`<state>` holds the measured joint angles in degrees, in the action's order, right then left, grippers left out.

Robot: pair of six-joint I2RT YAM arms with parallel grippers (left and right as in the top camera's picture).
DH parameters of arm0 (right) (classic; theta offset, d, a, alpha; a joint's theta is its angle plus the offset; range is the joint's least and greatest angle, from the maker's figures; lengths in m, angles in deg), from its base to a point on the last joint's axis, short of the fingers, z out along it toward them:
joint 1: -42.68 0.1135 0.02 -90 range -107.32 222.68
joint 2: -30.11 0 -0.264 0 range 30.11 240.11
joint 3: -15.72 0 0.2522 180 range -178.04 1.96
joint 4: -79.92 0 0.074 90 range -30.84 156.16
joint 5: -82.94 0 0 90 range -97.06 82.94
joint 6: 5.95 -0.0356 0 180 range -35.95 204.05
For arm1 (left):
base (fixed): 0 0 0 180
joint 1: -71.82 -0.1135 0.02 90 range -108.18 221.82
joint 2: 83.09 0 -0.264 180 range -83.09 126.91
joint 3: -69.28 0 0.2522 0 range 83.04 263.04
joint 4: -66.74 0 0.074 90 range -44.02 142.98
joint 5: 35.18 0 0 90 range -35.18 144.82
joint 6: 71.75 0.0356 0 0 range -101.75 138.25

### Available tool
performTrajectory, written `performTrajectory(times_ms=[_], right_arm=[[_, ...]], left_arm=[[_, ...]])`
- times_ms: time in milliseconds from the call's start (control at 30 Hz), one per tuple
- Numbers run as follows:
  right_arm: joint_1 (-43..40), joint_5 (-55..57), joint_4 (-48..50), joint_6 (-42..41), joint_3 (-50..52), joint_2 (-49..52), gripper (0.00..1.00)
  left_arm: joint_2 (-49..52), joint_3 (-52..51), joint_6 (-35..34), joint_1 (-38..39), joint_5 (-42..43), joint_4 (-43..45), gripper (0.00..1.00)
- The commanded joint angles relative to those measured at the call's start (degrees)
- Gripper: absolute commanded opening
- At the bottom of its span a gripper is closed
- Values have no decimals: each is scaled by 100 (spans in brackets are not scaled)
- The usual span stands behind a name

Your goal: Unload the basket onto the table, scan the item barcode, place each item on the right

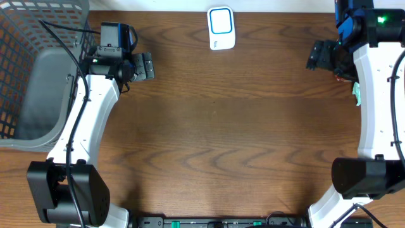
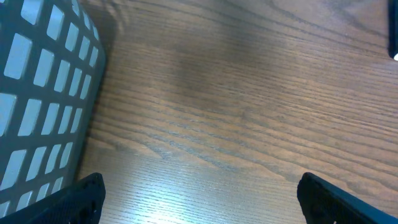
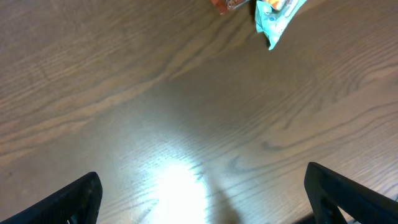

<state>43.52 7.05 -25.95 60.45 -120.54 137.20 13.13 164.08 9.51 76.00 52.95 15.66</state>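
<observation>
This looks like the very start, with nothing picked up yet. Both my hands hang released and empty: my left gripper (image 1: 142,65) beside the basket (image 1: 25,38) at the bench's (image 1: 215,145) far left corner, my right gripper (image 3: 202,199) near the far right corner. A teal packet (image 3: 277,15) and an orange item (image 3: 225,5) lie by the right edge, near my right gripper and not touching it. Next I should grasp one of them and carry its barcode to the scanner (image 1: 221,28) at the middle of the far edge.
</observation>
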Motion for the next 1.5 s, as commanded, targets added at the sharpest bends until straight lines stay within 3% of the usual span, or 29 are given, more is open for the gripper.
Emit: performTrajectory(times_ms=[0,333,633,1033,1467], right_arm=[[39,55,-63,142,7,-212,99],[39,33,372,142,966,-671,99],[37,-802,2275,782,3163,-2197,99],[37,-975,4389,868,6017,-4599,99],[33,-977,4435,866,6317,-4944,99]], left_arm=[[39,-17,55,-26,-52,-15,98],[39,-17,52,-26,-55,-15,98],[39,-17,52,-26,-55,-15,98],[39,-17,52,-26,-52,-15,98],[39,-17,52,-26,-52,-15,98]])
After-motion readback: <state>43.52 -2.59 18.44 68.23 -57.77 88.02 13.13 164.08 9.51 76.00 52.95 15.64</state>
